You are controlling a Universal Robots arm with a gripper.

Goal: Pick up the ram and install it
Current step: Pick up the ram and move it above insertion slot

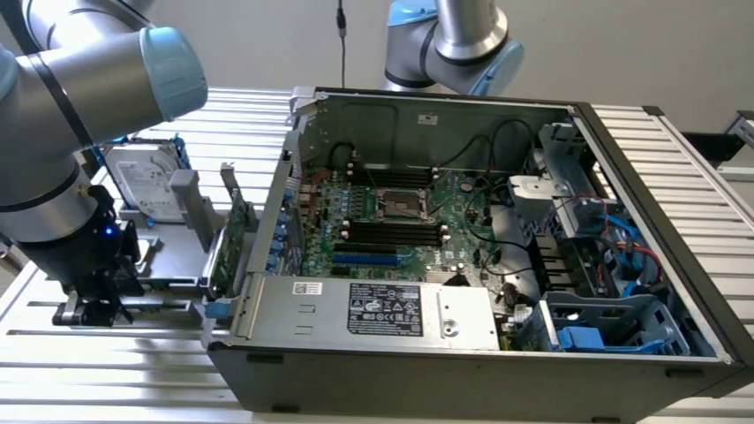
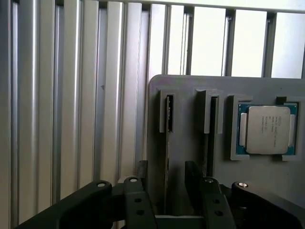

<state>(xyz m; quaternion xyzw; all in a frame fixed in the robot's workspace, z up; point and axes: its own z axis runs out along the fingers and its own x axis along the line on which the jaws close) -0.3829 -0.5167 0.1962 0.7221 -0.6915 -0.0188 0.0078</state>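
Two fingers of my gripper stand spread apart, one on each side of a narrow slot in the gray parts holder, and neither pad touches anything that I can see. The ram stands on edge in that slot, right between my fingers. From the wrist view I see only its thin upper edge, with a few pale and dark marks near the slot's far end. A second slot runs just beside it, too dark for me to tell what it holds. Beyond that, the silver processor lies flat in a square recess of the same holder. In the exterior view my gripper hangs low over the holder, which sits on the slatted table at the exterior view's left of the open computer case. A hard drive lies behind the holder, and a green expansion card stands upright between the holder and the case wall. Inside the case, the motherboard lies flat with its long black slots near the middle. Another arm stands behind the case.
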